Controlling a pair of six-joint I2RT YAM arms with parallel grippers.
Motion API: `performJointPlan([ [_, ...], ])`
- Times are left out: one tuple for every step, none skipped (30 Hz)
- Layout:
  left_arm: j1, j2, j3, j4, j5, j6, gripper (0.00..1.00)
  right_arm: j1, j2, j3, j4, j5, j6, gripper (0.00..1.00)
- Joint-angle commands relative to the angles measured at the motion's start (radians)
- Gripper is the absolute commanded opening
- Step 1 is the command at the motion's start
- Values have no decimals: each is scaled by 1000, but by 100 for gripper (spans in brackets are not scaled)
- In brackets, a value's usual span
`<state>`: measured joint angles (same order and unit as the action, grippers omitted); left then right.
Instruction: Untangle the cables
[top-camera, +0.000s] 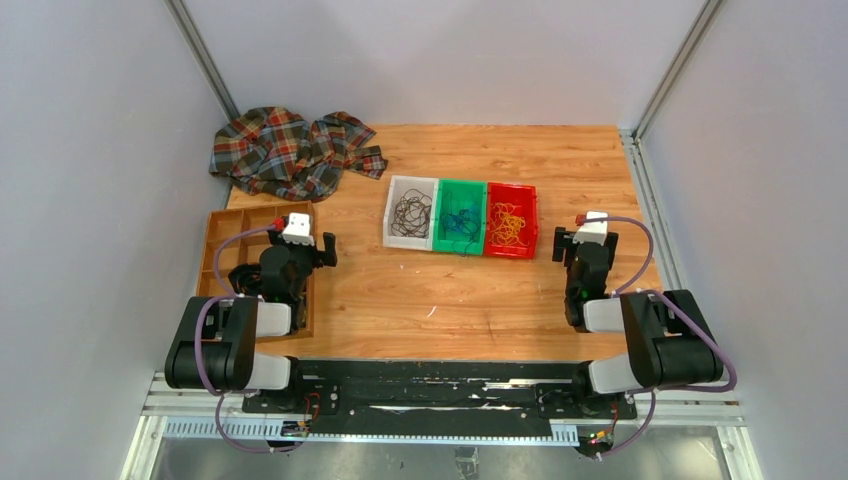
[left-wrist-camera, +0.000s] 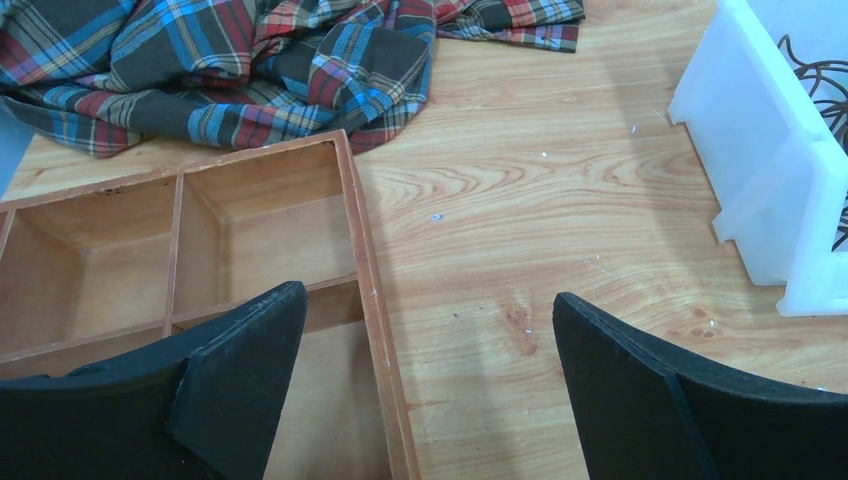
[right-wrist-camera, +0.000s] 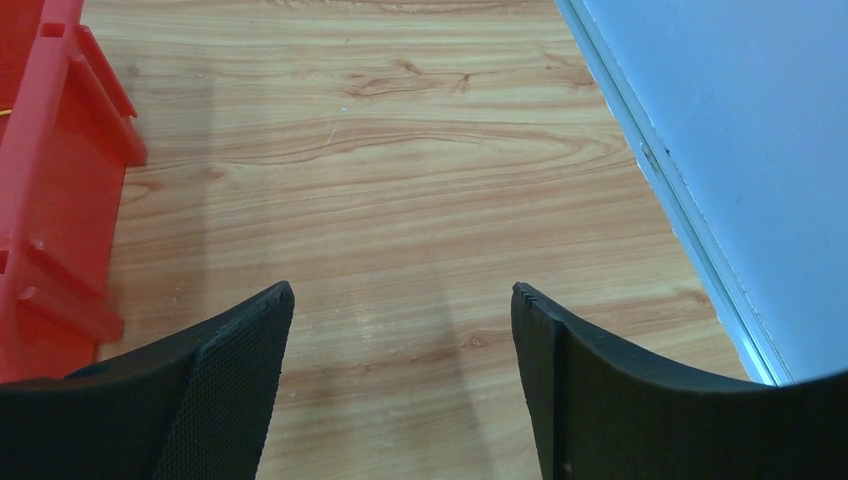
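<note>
1. Only the top view shows all the cables (top-camera: 411, 213): dark, blue and orange tangled heaps in the white bin (top-camera: 392, 238), green bin (top-camera: 446, 245) and red bin (top-camera: 508, 250), at the middle of the table (top-camera: 420, 300).
2. The left wrist view catches only a few dark loops.
3. The left tool (left-wrist-camera: 425, 300) and right tool (right-wrist-camera: 400, 295) are spread, empty.
</note>
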<state>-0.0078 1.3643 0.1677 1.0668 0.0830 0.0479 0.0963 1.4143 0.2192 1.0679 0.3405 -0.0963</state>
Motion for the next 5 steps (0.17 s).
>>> performJointPlan([
  [6, 2, 19, 22, -15, -3, 98, -12, 9, -7, 4, -4, 15, 80],
  [5, 2, 19, 22, -15, -4, 98, -12, 9, -8, 5, -4, 15, 79],
  [5, 2, 19, 22, -15, -4, 98, -12, 8, -8, 8, -4, 15, 79],
  [6, 2, 19, 22, -15, -4, 98, -12, 9, -12, 11, -4, 14, 80],
  [6, 2, 19, 22, -15, -3, 98, -12, 7, -14, 17, -4, 12, 79],
])
